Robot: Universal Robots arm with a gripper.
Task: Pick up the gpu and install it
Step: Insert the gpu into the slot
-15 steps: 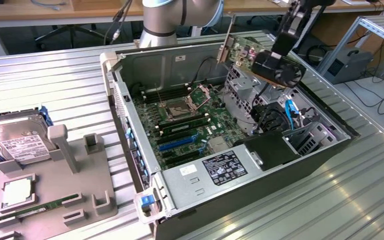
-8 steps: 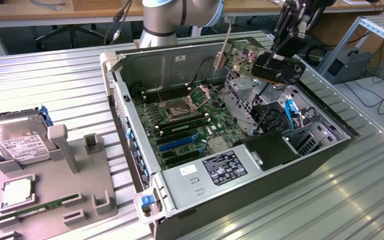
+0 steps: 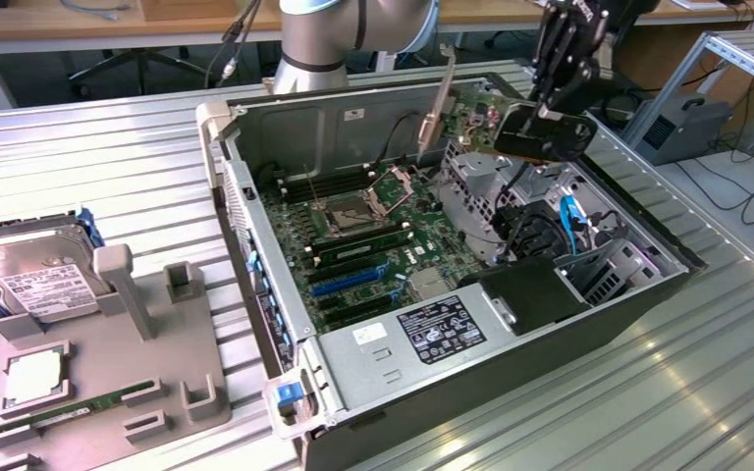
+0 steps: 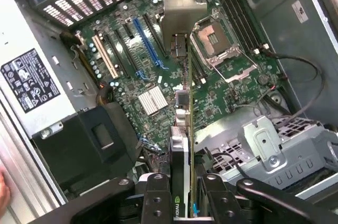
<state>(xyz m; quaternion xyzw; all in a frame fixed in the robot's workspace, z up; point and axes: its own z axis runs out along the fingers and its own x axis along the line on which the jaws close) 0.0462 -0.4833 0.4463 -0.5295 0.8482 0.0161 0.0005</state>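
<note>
- The slatted metal table [image 3: 89, 157] carries everything in the scene.
- An open computer case [image 3: 286, 128] lies on its side on the table, its interior facing up.
- The arm [image 3: 338, 29] rises behind the case and reaches over to the exterior view's right.
- The green motherboard [image 3: 391, 231] [image 4: 127, 76] covers the case floor, and its processor socket [image 3: 350, 211] [image 4: 216, 36] stands open.
- A grey holder tray [image 3: 154, 363] sits on the table on the exterior view's left, well apart from the case.
- The power supply [image 3: 403, 343] [image 4: 31, 86], with a black label, fills the near end of the case.
- A silver drive cage [image 3: 475, 191] [image 4: 264, 145] stands just beside the motherboard.
- The gripper [image 3: 550, 110] [image 4: 184, 180] hangs over the far right corner of the case, and its jaws are clamped on the gpu.
- The gpu [image 3: 544, 137] [image 4: 179, 155] is held in the air above the drive cage, seated in no slot. The wrist view shows it edge-on between the fingers [image 4: 157, 195].
- Its silver bracket [image 3: 446, 93] [image 4: 182, 7] is at the end away from the gripper, over the motherboard.
- A hard drive [image 3: 36, 280] with a white label leans in the tray's far end.
- A long blue slot [image 3: 350, 280] [image 4: 148, 44] lies among the black ones on the motherboard.
- A square processor chip [image 3: 39, 378] rests in a tray pocket.
- A narrow green memory stick [image 3: 82, 404] lies near the tray's front edge.
</note>
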